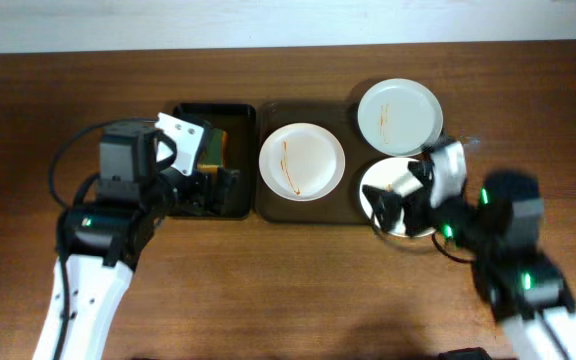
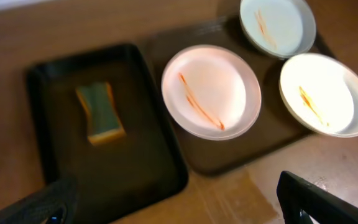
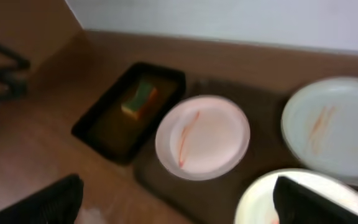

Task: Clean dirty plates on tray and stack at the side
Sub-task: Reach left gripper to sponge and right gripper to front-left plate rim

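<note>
Three white plates with orange-brown streaks lie on the dark-brown tray (image 1: 350,210): a left plate (image 1: 301,161), a far right plate (image 1: 399,113) and a near right plate (image 1: 383,180). My right gripper (image 1: 393,208) hovers open over the near right plate and hides part of it. In the right wrist view my open right gripper (image 3: 179,205) has one finger over that plate (image 3: 260,202). My left gripper (image 1: 218,190) is open and empty above the black tray's near edge. In the left wrist view the open left gripper (image 2: 179,208) frames the left plate.
A smaller black tray (image 1: 183,110) stands left of the brown tray and holds a green-and-yellow sponge (image 1: 213,148), which also shows in the left wrist view (image 2: 100,112) and the right wrist view (image 3: 140,98). Bare wooden table (image 1: 298,290) lies in front.
</note>
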Robot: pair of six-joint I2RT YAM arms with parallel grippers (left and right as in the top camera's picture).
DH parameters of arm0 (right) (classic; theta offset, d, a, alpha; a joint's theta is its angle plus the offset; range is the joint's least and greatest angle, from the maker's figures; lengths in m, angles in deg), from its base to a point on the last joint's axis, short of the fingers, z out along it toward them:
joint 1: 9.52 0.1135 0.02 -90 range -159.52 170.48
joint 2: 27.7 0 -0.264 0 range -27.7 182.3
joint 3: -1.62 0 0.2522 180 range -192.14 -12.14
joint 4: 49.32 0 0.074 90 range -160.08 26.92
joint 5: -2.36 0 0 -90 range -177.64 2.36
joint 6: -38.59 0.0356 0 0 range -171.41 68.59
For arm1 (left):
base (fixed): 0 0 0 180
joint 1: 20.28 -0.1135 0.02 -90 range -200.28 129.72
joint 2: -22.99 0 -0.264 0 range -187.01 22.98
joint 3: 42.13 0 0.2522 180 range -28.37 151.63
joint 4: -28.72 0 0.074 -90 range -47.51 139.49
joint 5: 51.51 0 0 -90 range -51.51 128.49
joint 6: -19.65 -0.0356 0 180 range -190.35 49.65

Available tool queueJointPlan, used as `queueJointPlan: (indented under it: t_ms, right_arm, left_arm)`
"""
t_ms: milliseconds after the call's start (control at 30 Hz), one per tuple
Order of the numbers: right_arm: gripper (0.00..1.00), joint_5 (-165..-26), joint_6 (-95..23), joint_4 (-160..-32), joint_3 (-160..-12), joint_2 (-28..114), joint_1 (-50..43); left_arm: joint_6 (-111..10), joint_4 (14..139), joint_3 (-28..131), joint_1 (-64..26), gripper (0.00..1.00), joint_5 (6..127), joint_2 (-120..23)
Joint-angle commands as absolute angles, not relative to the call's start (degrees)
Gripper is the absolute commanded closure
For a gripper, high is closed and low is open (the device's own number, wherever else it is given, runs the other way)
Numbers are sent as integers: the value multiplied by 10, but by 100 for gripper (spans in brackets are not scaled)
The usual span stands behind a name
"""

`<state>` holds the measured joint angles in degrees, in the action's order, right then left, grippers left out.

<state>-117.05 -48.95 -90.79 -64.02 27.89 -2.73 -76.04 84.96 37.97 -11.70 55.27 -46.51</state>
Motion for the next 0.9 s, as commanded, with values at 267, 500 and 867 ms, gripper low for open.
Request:
queueJointPlan:
  t_ms: [267, 500, 867]
  right_arm:
    - [5, -1242, -488, -1067, -935, 699, -19]
    - [31, -947, -393, -1032, -935, 761, 64]
    - [44, -858, -369, -931, -935, 891, 105]
  left_arm:
    - [-692, 818, 396, -122, 0, 538, -561]
    - [-680, 915, 621, -125, 0, 462, -728]
    - [-682, 953, 673, -214, 0, 526, -781]
